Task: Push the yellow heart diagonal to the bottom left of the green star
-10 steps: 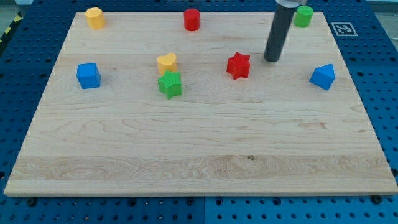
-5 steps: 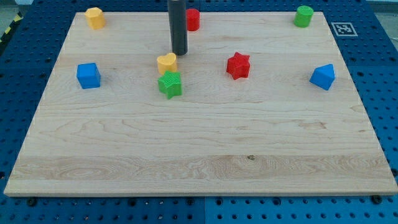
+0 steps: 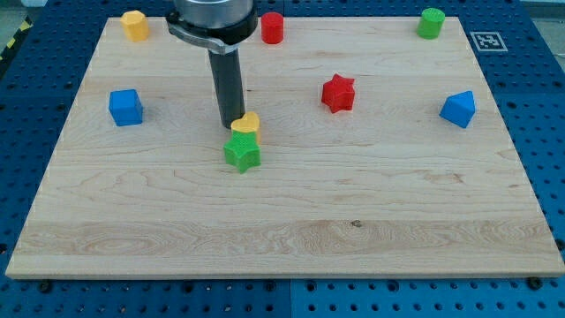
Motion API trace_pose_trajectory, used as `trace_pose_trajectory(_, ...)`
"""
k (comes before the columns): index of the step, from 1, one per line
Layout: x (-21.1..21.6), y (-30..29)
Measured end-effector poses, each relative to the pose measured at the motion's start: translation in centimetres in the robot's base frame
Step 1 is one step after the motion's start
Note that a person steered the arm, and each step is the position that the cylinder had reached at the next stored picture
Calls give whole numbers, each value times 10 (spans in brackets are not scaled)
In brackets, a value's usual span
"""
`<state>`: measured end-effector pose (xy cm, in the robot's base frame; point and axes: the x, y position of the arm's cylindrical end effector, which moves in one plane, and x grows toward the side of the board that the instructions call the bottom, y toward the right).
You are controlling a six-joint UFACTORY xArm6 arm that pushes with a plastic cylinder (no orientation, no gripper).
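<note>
As read from the view's bottom upward: a broad stretch of bare bench [image 3: 291, 221] nearest, then the green star [image 3: 242, 152] left of centre. Directly above the star, and touching or all but touching it, the yellow heart [image 3: 248, 123], sitting very slightly to the view's right of the star's middle. Pressed against the heart's left edge, my tip [image 3: 231, 125]; rod rising straight toward the view's top. No claw fitted: nothing to open or close, nothing held, contact by pushing only.

Same band and beyond: blue cube [image 3: 125, 107] well to the view's left, red star [image 3: 338, 92] to the right of the heart, blue block [image 3: 457, 109] of uncertain shape near the right edge. Farthest row: yellow block [image 3: 134, 25], red cylinder [image 3: 272, 27], green cylinder [image 3: 431, 22].

Judged far from done: target spot lies below and right of the star, heart lies above it. To do the step well, avoid driving the heart down into the star. Bring my tip round to the heart's upper left, push rightward until clear of the star, then push down along the star's right side and stop diagonally below it. Keep contact centred on the heart to prevent spin-off. Blue cube well apart from that path.
</note>
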<state>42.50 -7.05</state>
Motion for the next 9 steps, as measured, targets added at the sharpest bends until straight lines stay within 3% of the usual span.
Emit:
trace_pose_trajectory(2,-7,58)
trace_pose_trajectory(9,72,36)
